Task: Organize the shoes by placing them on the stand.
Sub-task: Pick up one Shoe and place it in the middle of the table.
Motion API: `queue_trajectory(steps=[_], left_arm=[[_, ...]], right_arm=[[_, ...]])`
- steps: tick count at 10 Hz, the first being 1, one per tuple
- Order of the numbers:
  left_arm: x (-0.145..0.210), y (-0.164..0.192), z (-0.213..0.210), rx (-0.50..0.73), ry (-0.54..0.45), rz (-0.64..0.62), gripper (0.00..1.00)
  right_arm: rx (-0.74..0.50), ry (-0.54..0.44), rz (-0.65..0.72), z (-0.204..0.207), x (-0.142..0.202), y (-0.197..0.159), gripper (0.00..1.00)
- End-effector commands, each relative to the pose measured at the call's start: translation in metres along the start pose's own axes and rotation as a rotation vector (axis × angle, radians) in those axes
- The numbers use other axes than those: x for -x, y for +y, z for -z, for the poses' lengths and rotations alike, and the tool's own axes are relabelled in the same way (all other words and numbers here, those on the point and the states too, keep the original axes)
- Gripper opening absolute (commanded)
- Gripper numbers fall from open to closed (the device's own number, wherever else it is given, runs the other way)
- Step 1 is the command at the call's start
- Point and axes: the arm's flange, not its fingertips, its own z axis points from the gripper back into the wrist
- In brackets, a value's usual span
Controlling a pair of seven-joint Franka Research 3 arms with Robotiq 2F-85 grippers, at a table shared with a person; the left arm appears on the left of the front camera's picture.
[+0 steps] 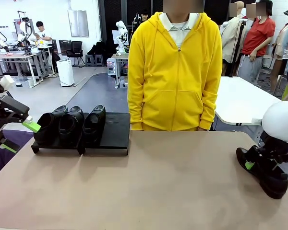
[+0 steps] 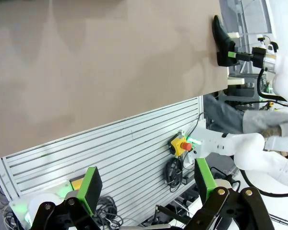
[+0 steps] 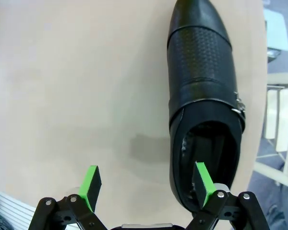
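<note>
Jaws of right gripper (image 3: 146, 184) spread wide — one green pad (image 3: 202, 180) above opening of glossy black leather shoe (image 3: 204, 103) at table's (image 1: 158, 182) right edge. Needed square closing on side wall. Left gripper (image 2: 149, 187) gaping, empty. Free slot on black slanted stand (image 1: 116, 132).

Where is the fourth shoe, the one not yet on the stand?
In the front view the fourth shoe lies on the table's right edge, far from the stand, with the open right gripper over its heel, one finger above the opening.
</note>
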Motion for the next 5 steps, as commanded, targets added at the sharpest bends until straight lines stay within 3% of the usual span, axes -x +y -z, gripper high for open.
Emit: queue_trajectory(steps=[1,5], left_arm=[[0.001,-0.003,0.0,0.019,-0.001,-0.009,1.0],[0.001,-0.003,0.0,0.019,-0.001,-0.009,1.0]], right_arm=[[-0.046,-0.024,-0.025,0.009,-0.011,-0.007,1.0],[-0.042,-0.005,-0.024,0.033,-0.014,-0.014,1.0]])
